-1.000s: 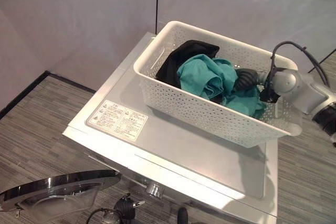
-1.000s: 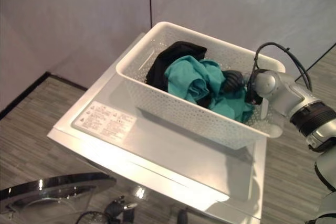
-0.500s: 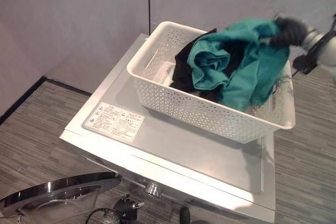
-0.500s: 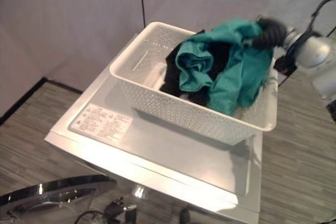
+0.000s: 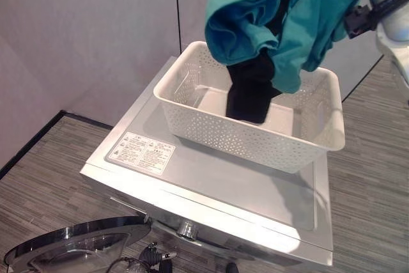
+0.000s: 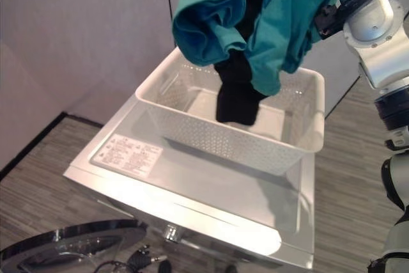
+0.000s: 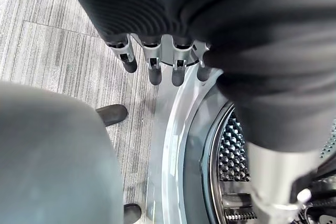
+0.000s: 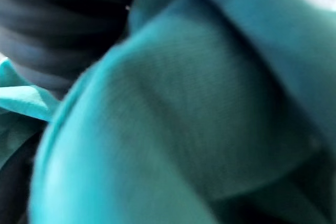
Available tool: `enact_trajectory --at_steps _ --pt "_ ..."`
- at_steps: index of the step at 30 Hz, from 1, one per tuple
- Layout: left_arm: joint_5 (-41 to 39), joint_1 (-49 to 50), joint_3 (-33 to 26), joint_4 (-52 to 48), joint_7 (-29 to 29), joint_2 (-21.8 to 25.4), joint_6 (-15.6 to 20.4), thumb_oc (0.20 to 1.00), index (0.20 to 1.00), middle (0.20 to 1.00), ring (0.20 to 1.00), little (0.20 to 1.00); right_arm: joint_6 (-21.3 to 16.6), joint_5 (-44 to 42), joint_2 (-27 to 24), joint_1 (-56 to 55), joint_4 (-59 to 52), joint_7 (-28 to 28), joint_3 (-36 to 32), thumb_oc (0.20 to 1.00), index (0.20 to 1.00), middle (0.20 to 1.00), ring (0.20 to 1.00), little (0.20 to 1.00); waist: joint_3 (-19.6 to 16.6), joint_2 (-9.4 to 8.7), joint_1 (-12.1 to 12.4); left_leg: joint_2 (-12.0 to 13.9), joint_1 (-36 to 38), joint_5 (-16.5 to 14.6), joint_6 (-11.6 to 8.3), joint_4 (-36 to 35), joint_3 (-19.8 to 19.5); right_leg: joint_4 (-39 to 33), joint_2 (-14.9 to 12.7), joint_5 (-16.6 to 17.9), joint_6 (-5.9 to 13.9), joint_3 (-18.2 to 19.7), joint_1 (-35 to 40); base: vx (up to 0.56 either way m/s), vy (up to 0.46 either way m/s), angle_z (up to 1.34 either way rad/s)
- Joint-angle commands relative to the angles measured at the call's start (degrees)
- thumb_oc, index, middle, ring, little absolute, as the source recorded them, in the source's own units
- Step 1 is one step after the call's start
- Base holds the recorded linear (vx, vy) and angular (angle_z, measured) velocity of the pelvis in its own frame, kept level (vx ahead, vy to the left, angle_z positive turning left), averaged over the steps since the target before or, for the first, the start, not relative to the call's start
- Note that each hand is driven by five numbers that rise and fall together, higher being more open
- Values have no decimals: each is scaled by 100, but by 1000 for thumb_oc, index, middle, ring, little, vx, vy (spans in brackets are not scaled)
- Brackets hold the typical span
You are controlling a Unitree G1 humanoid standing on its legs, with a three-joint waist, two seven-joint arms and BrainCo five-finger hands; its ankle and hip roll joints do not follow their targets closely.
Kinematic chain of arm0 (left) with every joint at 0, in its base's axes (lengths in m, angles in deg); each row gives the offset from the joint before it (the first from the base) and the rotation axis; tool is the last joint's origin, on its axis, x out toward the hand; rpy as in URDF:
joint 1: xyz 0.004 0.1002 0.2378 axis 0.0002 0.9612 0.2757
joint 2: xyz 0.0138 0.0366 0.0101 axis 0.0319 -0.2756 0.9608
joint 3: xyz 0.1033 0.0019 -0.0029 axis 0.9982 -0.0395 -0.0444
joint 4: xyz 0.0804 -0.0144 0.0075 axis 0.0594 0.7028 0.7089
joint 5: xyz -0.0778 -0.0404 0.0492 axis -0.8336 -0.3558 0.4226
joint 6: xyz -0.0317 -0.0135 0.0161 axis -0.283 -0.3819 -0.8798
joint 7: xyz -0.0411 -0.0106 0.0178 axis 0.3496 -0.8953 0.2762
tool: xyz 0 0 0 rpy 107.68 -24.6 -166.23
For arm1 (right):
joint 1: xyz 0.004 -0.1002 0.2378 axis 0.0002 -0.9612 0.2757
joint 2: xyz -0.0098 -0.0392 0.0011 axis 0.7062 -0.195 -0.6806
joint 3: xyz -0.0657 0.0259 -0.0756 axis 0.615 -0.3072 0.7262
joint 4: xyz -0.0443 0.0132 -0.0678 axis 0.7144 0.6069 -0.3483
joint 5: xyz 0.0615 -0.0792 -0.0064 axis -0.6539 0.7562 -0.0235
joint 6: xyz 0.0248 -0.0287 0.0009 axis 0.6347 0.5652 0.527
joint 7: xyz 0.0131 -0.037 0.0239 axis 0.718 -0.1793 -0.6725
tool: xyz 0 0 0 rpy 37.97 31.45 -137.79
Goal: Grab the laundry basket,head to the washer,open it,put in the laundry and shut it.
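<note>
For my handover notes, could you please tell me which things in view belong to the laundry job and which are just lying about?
Part of the job:
- teal garment and black garment, lifted above the basket
- white laundry basket on the washer
- washer, its open door
- left robot hand, by the drum opening

Just there:
- label sticker on the washer top

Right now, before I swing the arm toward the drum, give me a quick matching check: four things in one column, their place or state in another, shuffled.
1. teal garment
2. black garment
3. laundry basket
4. washer door

a. swung open, low in front
b. hanging lowest, its end down in the basket
c. lifted high above the basket
d. resting on the washer top

Pairs: 1-c, 2-b, 3-d, 4-a
</note>
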Motion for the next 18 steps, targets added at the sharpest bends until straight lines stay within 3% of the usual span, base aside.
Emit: enact_trajectory --at_steps 1,9,11,18 --pt "224 -234 480 642 -117 111 37 1000 1000 1000 1000 1000 -344 176 -31 1097 427 597 -620 200 200 200 200 200 -161 -417 317 394 994 -835 -153 42 120 441 -540 -118 365 -260 -228 0 0 0" --pt "256 -176 524 685 -128 104 30 1000 1000 1000 1000 1000 -182 515 146 1371 927 606 -345 200 200 200 200 200 -161 -445 362 394 1008 -842 -152 42 82 411 -521 -120 349 -281 -185 0 0 0" --pt "252 -181 452 697 -92 138 33 1000 1000 1000 1000 1000 -41 536 23 1491 1091 94 140 200 200 200 200 200 -163 -467 350 394 1001 -829 -164 42 88 399 -518 -124 347 -279 -174 0 0 0" --pt "207 -97 442 749 69 113 -6 1000 1000 1000 1000 1000 206 262 -27 1452 1408 -648 812 200 200 200 200 200 -155 -479 306 395 1008 -794 -184 42 110 396 -503 -135 347 -269 -158 0 0 0"
